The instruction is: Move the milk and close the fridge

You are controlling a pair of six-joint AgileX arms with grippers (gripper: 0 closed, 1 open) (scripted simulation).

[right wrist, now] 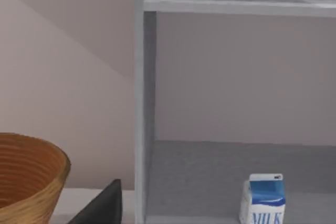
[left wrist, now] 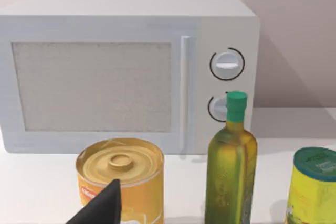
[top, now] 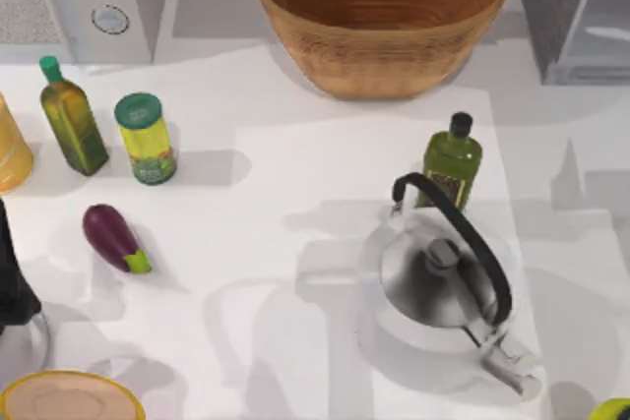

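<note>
- right gripper: one dark finger tip shows at the edge of its wrist view, can't tell open or closed, nothing seen held
- just past it, fridge open, grey upright wall, shelf above
- milk stands upright on the fridge's lower floor, inside, apart from the finger
- wicker basket beside the fridge, outside it
- left gripper: dark tip only, state can't tell, near yellow can
- green bottle and microwave behind the can
- top view: kettle on table, eggplant left
</note>
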